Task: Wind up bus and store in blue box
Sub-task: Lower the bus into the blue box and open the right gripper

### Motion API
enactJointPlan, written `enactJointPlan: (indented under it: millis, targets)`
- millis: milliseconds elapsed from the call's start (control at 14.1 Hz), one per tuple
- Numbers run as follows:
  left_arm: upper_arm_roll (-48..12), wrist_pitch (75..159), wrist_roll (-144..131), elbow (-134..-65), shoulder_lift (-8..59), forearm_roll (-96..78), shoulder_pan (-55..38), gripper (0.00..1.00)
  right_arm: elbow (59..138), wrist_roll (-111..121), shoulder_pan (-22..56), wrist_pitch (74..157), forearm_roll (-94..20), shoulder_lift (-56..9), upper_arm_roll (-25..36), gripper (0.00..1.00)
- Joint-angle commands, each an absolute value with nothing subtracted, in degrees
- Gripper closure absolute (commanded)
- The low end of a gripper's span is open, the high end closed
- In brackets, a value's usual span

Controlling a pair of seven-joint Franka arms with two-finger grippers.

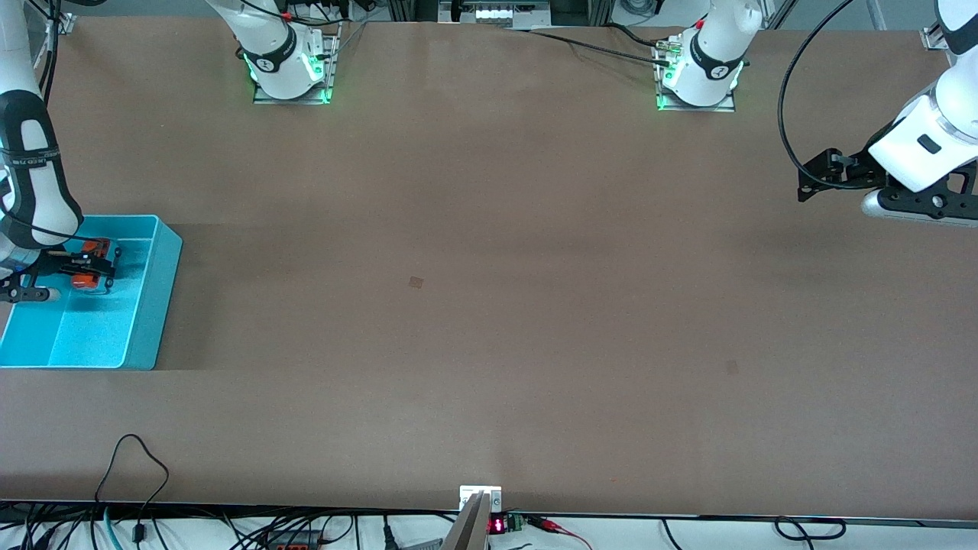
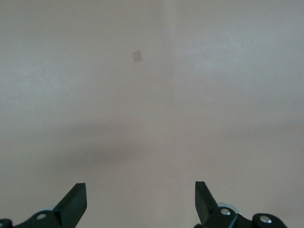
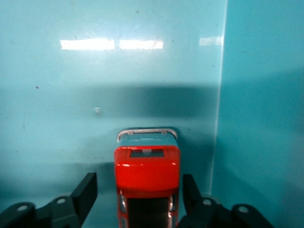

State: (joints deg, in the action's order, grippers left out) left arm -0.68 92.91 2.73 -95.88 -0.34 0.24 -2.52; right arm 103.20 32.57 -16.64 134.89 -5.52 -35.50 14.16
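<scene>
Bus [image 3: 147, 183]: my right wrist view cuts off its lower end; from the front I see only orange-red patches under the right gripper [image 1: 92, 266].
Blue box [image 1: 157, 302]: the front view's edge crops one end; my right arm covers part of it.
Left gripper [image 2: 140, 202]: only fingertips enter my left wrist view.
Small mark on the table [image 1: 416, 283]: too small to identify.

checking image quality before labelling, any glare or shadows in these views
Right wrist view: bright glare strips on the blue box floor, a dark shadow band around the bus. Left wrist view: washed out, a soft shadow across the table. Front view: evenly lit, faint shadow bands.
</scene>
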Motion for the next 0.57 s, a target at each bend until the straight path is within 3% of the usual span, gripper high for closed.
enactJointPlan:
  millis: [0, 498]
  targets:
    - [-0.7, 91.76, 2.73, -95.1, -0.7, -0.44, -2.46, 0.0, 103.1, 32.87, -16.88, 134.56, -6.68, -33.15, 12.23, 0.0]
    - [-0.7, 90.97, 2.55, -94.48, -0.62, -0.44, -2.72, 0.0, 95.91, 32.26, -16.17, 122.28, -5.54, -23.39, 6.34, 0.0]
